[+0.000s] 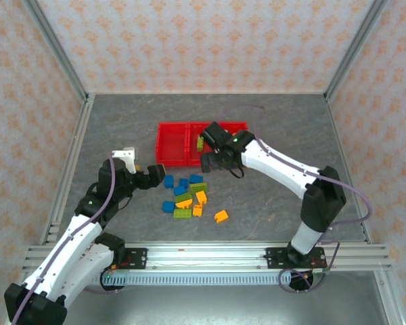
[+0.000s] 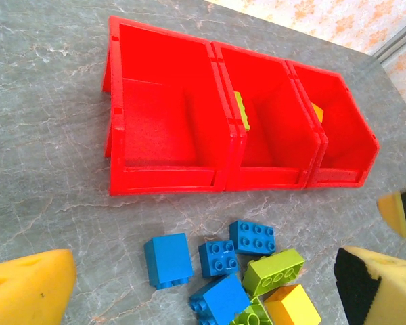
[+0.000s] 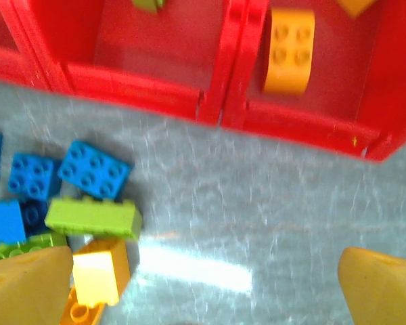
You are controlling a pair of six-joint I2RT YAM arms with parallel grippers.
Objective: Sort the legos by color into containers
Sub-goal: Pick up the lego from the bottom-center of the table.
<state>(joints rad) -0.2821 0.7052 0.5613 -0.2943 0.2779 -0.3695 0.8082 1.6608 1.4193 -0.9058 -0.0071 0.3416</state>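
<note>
Blue bricks [image 1: 168,181] just right of left tool [image 1: 155,177], released, nearer arm; right tool [image 1: 215,162] released, empty, beside red bins [image 1: 172,145].

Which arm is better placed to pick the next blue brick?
Probably left: the left gripper, open, sits beside the blue bricks, near the empty left bin. The right gripper hangs by the bins.

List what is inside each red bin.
The left bin shows no brick. The middle bin holds one lime brick, partly hidden by its wall. The right bin holds two orange-yellow bricks, one cut off by the frame.
</note>
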